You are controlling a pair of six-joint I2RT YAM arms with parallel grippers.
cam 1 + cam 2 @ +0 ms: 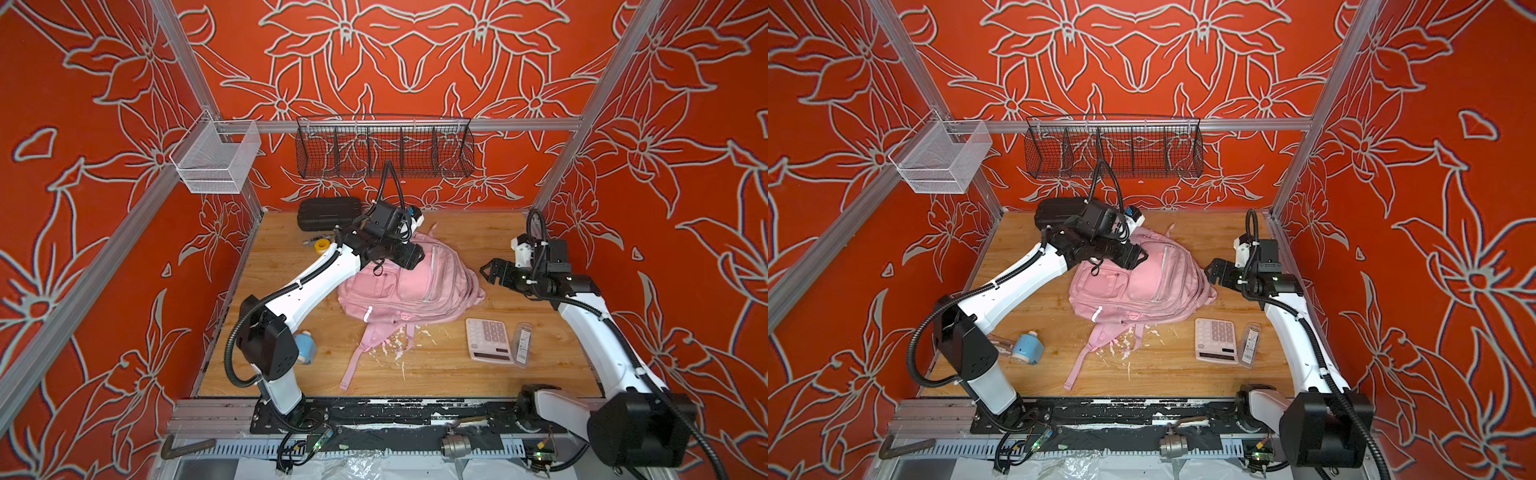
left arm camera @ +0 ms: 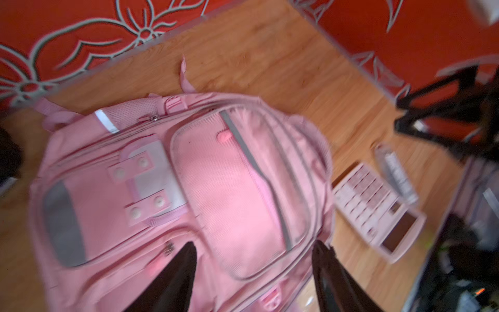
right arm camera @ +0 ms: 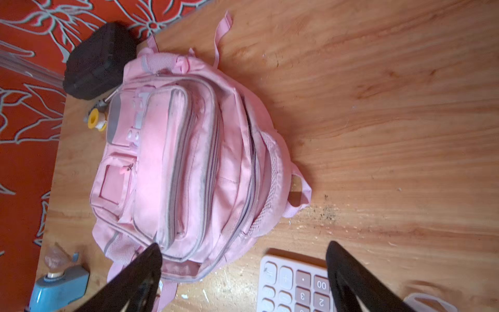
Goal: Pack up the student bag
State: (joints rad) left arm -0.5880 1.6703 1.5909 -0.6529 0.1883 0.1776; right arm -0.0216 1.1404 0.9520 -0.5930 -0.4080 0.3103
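Note:
The student bag (image 1: pixel 415 286) (image 1: pixel 1142 286) is a pale-pink backpack lying front side up in the middle of the wooden table, with its straps trailing toward the front edge. My left gripper (image 1: pixel 409 257) (image 2: pixel 255 251) hovers over the bag's middle, toward the back. It is open, and only the bag's pink fabric (image 2: pixel 216 175) shows between its fingers; that view is blurred. My right gripper (image 1: pixel 492 270) (image 3: pixel 244 252) is open just right of the bag (image 3: pixel 175 162), above the table, holding nothing.
A pink calculator (image 1: pixel 488 340) (image 3: pixel 294 286) and a clear slim pack (image 1: pixel 523 343) lie front right of the bag. A black ribbed case (image 1: pixel 328 212) and a yellow tape roll (image 1: pixel 322 246) sit at the back left. A blue item (image 1: pixel 1026 347) lies front left. Wire baskets (image 1: pixel 384 147) hang on the back rail.

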